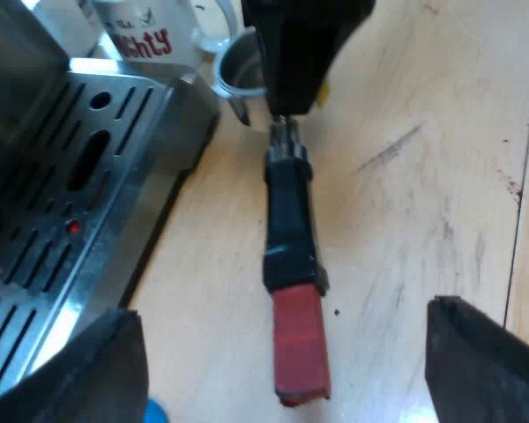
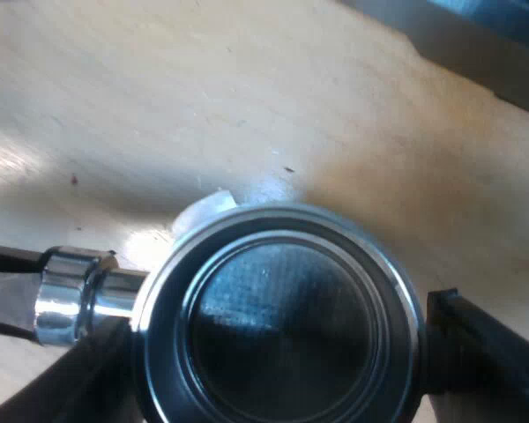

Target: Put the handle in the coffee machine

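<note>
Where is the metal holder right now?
The metal holder is over the wooden table beside the espresso machine's drip tray, its basket gripped by the right gripper, near the mug.

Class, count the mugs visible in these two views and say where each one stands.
1. The mug, white with red lettering, stands next to the espresso machine, just past the cup end of the metal holder. Others may be hidden outside these views.
</note>
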